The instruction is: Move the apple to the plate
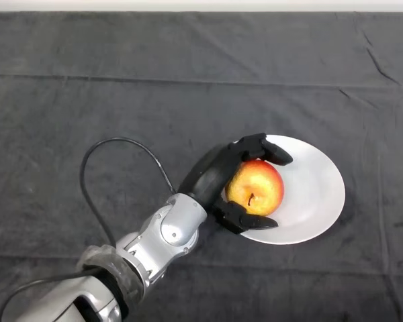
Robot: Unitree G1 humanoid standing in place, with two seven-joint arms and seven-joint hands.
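A red and yellow apple (256, 188) overlaps the left part of a white plate (316, 191) at the right of centre in the head view. My left hand (215, 176) reaches in from the lower left and is curled round the apple: fingers wrap over its far side and the thumb lies under its near side. I cannot tell whether the apple rests on the plate or hangs just above it. The hand covers the plate's left rim.
A dark cloth (121, 87) covers the whole table. The silver-grey forearm (164, 235) crosses the lower left of the view.
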